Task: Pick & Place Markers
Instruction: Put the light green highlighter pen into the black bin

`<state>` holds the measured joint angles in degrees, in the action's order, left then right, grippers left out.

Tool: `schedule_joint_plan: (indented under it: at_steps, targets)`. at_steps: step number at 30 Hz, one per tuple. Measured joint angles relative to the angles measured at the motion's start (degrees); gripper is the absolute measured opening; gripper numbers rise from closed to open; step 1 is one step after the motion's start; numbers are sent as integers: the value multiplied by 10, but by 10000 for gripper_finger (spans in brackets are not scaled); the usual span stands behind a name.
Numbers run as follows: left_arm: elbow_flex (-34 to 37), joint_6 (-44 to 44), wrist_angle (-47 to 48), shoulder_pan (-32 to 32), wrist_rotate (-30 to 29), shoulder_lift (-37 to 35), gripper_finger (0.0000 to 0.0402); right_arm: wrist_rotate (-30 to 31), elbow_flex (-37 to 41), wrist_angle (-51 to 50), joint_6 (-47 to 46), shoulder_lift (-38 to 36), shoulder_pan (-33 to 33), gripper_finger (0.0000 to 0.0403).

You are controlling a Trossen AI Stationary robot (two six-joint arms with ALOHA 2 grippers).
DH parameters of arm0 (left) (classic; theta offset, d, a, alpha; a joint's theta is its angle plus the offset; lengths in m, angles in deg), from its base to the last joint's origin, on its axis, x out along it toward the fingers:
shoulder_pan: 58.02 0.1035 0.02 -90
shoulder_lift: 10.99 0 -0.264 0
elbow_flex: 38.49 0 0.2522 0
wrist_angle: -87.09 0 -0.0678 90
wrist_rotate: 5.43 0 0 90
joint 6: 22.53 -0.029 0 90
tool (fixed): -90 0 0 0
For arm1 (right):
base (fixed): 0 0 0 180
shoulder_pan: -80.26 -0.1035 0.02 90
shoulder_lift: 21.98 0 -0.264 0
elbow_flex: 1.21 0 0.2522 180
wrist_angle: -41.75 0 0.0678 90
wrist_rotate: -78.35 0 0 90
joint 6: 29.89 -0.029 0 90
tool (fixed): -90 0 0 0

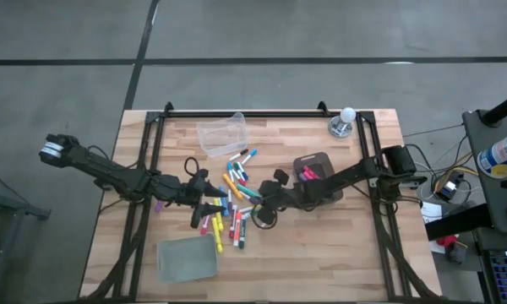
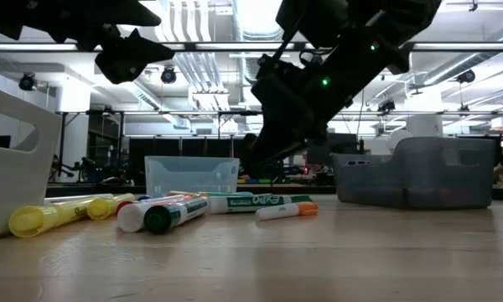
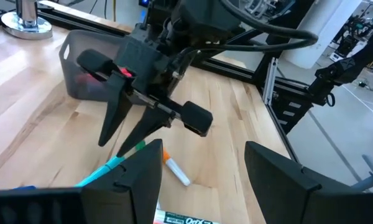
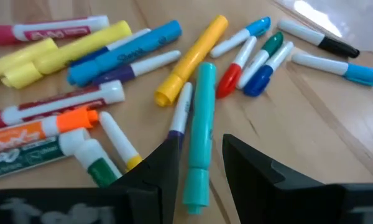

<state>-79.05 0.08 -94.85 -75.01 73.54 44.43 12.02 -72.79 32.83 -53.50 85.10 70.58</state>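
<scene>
Markers [image 1: 230, 203] lie scattered mid-table in the high view, between a clear bin [image 1: 221, 133] toward the far edge, a grey bin [image 1: 318, 173] on the right holding a few pink ones, and a grey bin [image 1: 187, 258] near the front. Right hand [image 1: 263, 216] sits low at the pile's right edge; left hand [image 1: 209, 209] hangs over its left part.

Low view: markers rest flat on the table [image 2: 318, 260], yellow ones nearest, the right arm leaning down behind them.

Left wrist view: left hand's fingers [image 3: 143, 177] stand spread wide, nothing between them; the right hand's thin tips reach down to a teal marker [image 3: 105, 169].

Right wrist view: right hand's fingers [image 4: 165, 168] are half spread, straddling the teal marker [image 4: 199, 134] lengthwise, seemingly not yet pinching. A purple-tipped pen [image 4: 180, 111] lies touching alongside.

Judgement: light, rigid, smooth plastic that rolls readily. Best taken across the barrel near mid-length, clear of the neighbouring pen.
</scene>
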Motion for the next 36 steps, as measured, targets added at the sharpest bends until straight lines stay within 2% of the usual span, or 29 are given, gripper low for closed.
schedule_joint_plan:
  at_steps: [13, 18, 23, 36]
  targets:
    - [0, 0, -2, -1, 0, 0, 220, -34, -42, -17, 5, 90, 24, 112]
    - [2, 0, -2, -1, 0, 0, 220, -41, -67, -44, 3, 108, 29, 94]
    - [4, 1, -2, 0, 0, 0, 220, -55, -78, -70, -7, 104, 30, 56]
    - [6, 1, -3, 0, 0, 0, 220, -59, -74, -122, -21, 56, 23, 56]
